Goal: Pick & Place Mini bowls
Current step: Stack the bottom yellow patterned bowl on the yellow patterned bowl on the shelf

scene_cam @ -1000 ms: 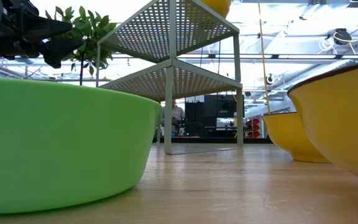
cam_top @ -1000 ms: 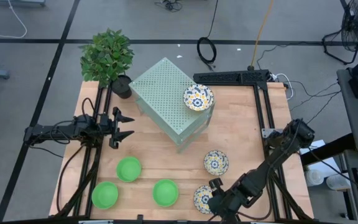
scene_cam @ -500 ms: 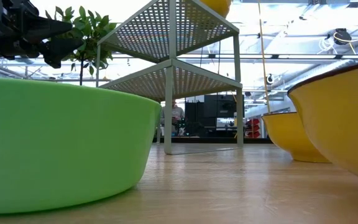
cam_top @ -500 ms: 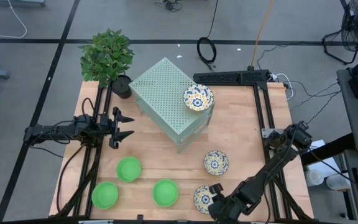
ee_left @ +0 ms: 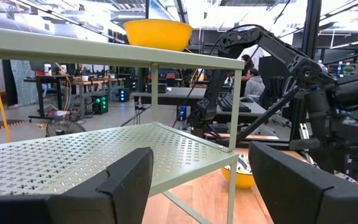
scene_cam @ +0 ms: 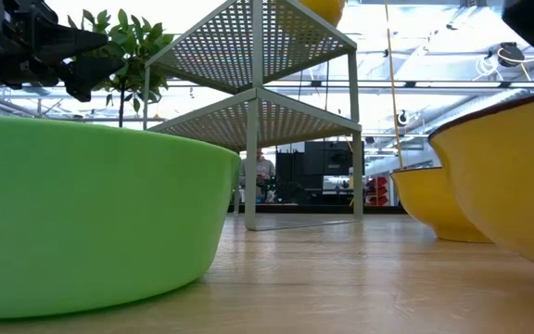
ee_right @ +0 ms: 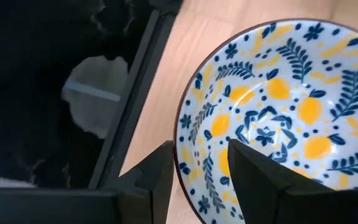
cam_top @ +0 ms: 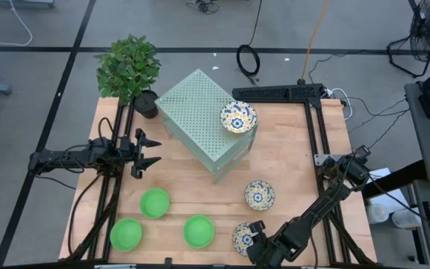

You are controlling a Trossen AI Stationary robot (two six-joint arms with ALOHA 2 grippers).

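Right gripper (cam_top: 254, 237): low at desk (cam_top: 290, 161) front edge, fingers spread astride rim of nearest floral bowl (ee_right: 278, 112), one inside, one outside; contact unclear. Left gripper (cam_top: 149, 150): parked at left side, level, fingers spread, empty. Second floral bowl (cam_top: 260, 195) mid-desk; third (cam_top: 238, 117) atop perforated box (cam_top: 200, 119). Three green bowls (cam_top: 154, 202) front left. Front floral bowl partly hidden from above by arm.
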